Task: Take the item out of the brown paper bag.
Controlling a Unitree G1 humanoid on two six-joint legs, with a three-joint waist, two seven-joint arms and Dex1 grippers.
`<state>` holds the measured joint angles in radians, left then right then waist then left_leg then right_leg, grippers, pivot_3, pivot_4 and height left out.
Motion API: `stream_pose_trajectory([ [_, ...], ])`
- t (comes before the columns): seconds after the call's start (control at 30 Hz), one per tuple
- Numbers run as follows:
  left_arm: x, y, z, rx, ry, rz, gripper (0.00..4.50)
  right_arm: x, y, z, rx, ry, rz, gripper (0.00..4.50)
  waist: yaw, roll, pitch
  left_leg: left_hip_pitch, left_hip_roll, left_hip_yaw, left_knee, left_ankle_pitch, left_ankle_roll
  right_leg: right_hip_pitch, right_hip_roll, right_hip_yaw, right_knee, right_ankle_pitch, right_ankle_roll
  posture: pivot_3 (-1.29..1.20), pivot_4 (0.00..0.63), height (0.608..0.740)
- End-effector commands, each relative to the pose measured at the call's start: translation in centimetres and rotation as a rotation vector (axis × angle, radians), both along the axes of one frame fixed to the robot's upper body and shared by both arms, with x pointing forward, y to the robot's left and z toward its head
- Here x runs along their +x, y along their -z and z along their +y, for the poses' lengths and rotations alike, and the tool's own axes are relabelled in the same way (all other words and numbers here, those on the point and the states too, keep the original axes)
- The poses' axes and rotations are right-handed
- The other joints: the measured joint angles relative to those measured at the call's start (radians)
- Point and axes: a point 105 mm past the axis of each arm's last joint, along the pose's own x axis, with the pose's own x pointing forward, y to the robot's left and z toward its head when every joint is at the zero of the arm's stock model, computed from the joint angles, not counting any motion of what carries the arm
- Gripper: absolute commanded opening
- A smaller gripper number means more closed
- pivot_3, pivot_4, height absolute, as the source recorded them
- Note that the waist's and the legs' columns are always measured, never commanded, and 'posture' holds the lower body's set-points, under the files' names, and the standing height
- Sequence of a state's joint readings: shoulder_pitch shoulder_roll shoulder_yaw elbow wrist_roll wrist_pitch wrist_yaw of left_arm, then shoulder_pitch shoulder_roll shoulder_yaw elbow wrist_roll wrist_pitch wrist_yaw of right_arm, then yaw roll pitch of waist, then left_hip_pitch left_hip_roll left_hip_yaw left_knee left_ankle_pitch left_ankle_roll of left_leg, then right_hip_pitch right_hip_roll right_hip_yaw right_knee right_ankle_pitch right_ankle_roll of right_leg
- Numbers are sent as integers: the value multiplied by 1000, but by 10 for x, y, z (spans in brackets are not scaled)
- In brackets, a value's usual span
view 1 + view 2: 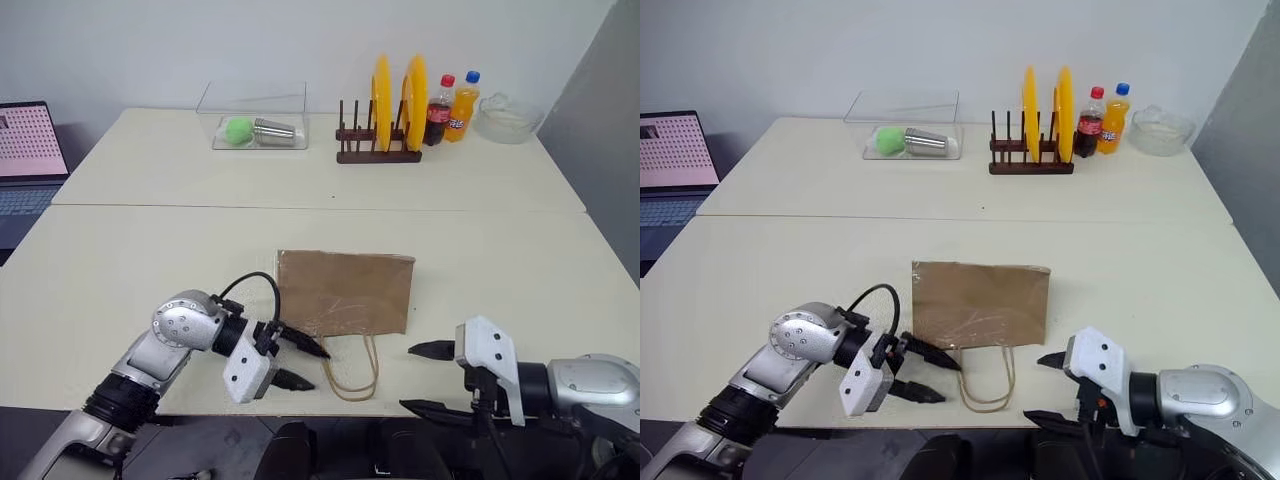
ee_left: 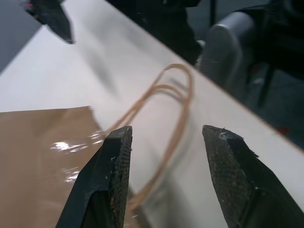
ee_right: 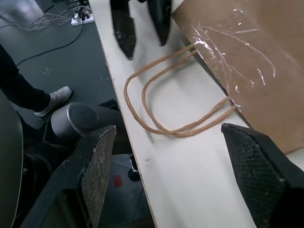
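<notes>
The brown paper bag [image 1: 345,292] lies flat near the table's front edge, its two loop handles [image 1: 352,375] pointing toward me. The item is in plain view. My left gripper [image 1: 300,362] is open just left of the handles, beside the bag's near left corner, holding nothing. In the left wrist view the handles [image 2: 171,95] lie on the table just past its spread fingers [image 2: 114,175]. My right gripper [image 1: 430,380] stands open to the right of the handles, off the bag's near right corner. The right wrist view shows the bag [image 3: 256,61] and handles [image 3: 156,109] ahead of it.
At the table's back stand a clear box [image 1: 255,118] holding a green ball and a metal cup, a rack with yellow plates [image 1: 385,125], two bottles [image 1: 450,108] and a glass bowl [image 1: 508,118]. A laptop [image 1: 30,150] sits far left. A person's shoe [image 3: 52,99] is on the floor.
</notes>
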<state>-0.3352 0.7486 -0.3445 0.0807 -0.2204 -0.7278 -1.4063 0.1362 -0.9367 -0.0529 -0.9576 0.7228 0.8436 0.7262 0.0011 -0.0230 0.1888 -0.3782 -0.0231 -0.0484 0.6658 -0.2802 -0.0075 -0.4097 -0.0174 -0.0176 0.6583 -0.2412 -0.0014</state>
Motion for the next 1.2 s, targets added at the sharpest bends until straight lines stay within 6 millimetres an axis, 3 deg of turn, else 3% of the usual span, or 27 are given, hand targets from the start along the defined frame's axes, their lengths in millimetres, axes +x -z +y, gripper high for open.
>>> stream_pose_trajectory([
  [0.03, 3, -7, -9, -47, 1, -33, 2466, -3, -9, 8, 5, -49, -56, 3756, 0, 0, 0, 0, 0, 0, 0, 0, 0, 0, 0, 0, 0, 0, 0, 0, 150, 740],
  [0.3, -1, 6, -23, -37, 48, -13, 2466, -1, -10, 8, -2, -50, -63, 3756, 0, 0, 0, 0, 0, 0, 0, 0, 0, 0, 0, 0, 0, 0, 0, 0, 150, 740],
  [0.67, 1, 1, -3, -33, 68, -10, 2466, -2, -10, 5, -4, -31, -56, 3756, 0, 0, 0, 0, 0, 0, 0, 0, 0, 0, 0, 0, 0, 0, 0, 0, 150, 740],
  [0.93, -2, 14, -23, -36, 121, -39, 2466, -1, -10, 4, -10, -38, -55, 3756, 0, 0, 0, 0, 0, 0, 0, 0, 0, 0, 0, 0, 0, 0, 0, 0, 150, 740],
  [1.2, 1, 13, -41, -89, 115, -19, 2466, 0, -11, 5, -17, -44, -62, 3756, 0, 0, 0, 0, 0, 0, 0, 0, 0, 0, 0, 0, 0, 0, 0, 0, 150, 740],
])
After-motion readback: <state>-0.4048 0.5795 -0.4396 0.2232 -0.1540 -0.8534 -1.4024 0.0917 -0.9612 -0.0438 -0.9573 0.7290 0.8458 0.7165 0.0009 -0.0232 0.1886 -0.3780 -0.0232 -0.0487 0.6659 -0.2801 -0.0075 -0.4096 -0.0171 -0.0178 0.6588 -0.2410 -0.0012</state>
